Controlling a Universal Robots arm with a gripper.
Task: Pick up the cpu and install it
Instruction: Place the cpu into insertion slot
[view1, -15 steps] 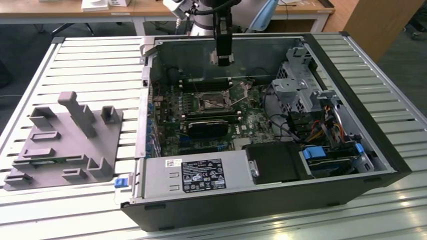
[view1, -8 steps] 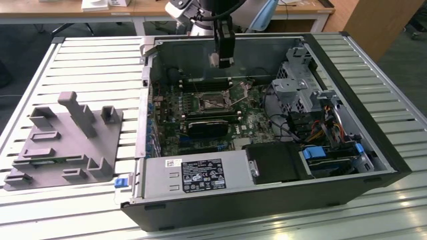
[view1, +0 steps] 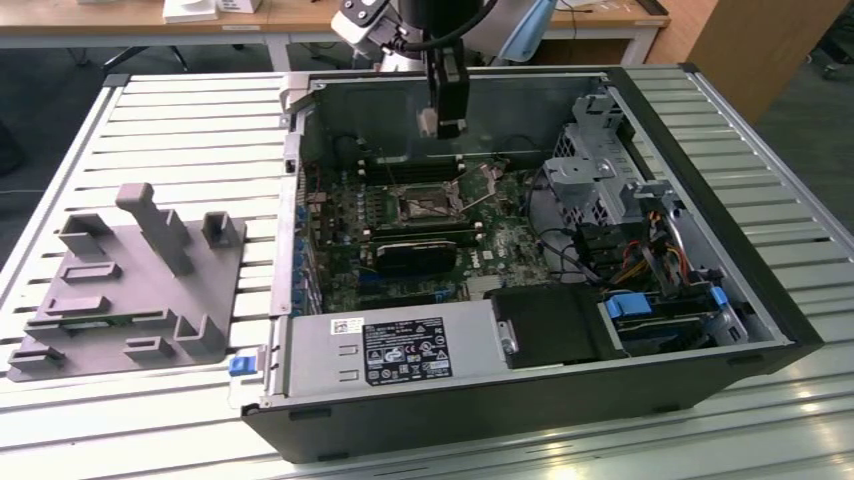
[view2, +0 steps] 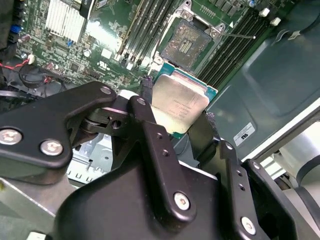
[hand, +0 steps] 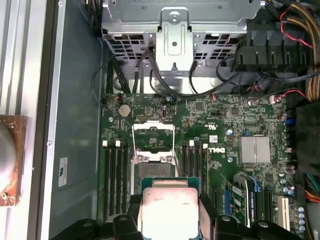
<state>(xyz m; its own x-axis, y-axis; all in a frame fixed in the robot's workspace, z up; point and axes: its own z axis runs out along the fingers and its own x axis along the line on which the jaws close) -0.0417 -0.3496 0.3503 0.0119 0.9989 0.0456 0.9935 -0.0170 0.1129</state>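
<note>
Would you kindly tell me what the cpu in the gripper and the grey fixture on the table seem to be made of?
The cpu: a metal lid, shiny silver, since it catches light brightly; its thin green rim looks like circuit-board laminate. The grey fixture: probably plastic, matte, since its blocky posts are evenly dull with no glints.

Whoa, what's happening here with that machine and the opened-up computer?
A robot arm's end effector grips a cpu between its fingers and holds it above the motherboard inside an open computer case. The socket close by is open and bare, so the cpu isn't seated yet. A grey fixture stands outside the case, on the exterior view's left.
</note>
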